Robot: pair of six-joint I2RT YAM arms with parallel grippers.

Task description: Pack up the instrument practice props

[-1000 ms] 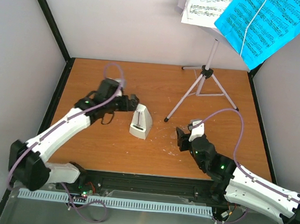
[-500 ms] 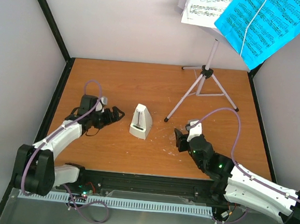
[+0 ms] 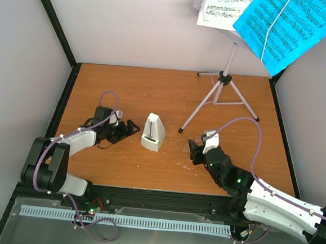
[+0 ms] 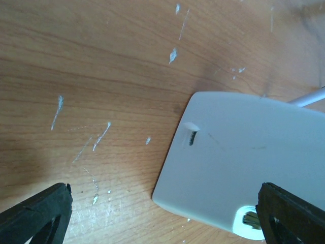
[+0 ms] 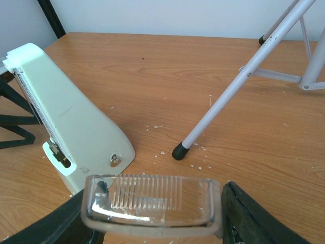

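**Cover in claw, metronome waits btwn two arms**

The metronome (image 3: 152, 132) stands upright in the middle of the table (image 3: 98, 83), tip up and long axis vertical, w/ an arm on each side. The left claw (image 3: 129, 128) sits low just beside its left flank, jaws spread full wide and holding nothing. Its wrist view shows the white body reaching into the gap btwn the black fingers (image 4: 35, 216); whether it touches the far one is hard to tell.

The right claw (image 3: 195, 149) is near the metronome's right side but apart from it. It pinches the clear cover (image 5: 152, 203) crosswise btwn its fingers, ribbed panel showing. From that claw the metronome lies ahead and to the left, its scale face apparently turned toward the front of the table. The cover probably has to come round and over the tip before it can seat.

The left claw is the nearer of the two and looks placed to steady the body. The stand (image 3: 220, 98) is up on its tripod at far right, one foot near the right claw. The sheets (image 3: 283, 27), white and blue, are on its tray overhead, not yet packed.
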